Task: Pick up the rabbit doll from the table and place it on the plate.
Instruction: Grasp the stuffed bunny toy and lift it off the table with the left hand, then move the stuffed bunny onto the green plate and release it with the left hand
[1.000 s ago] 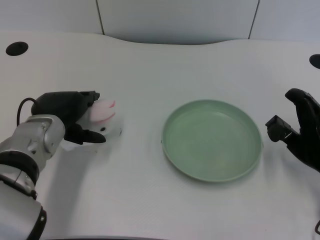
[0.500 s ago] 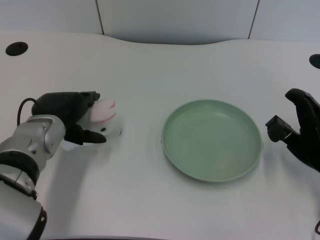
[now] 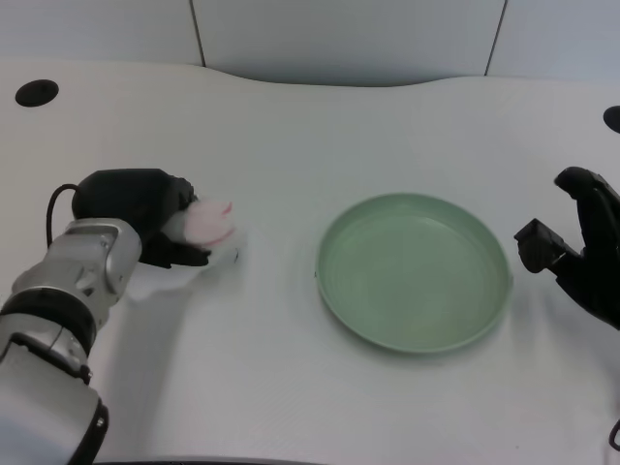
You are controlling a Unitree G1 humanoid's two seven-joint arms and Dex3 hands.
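Observation:
The rabbit doll [image 3: 207, 224], white with pink ears, sits at the left of the table in my left hand [image 3: 143, 215]. The black fingers are wrapped around it, so only its pink-white front shows past them. Whether the doll still touches the table I cannot tell. The green plate [image 3: 414, 331] lies to the right of the doll, with nothing on it and a stretch of white table between them.
My right hand [image 3: 579, 254] hovers at the right edge, just past the plate's rim. Black round holes [image 3: 36, 93] sit in the table's far left and far right corners. A curved table edge runs along the back.
My left hand has closed tighter round the doll and shifted slightly right; the lower finger still sticks out below it. The view has shifted a little.

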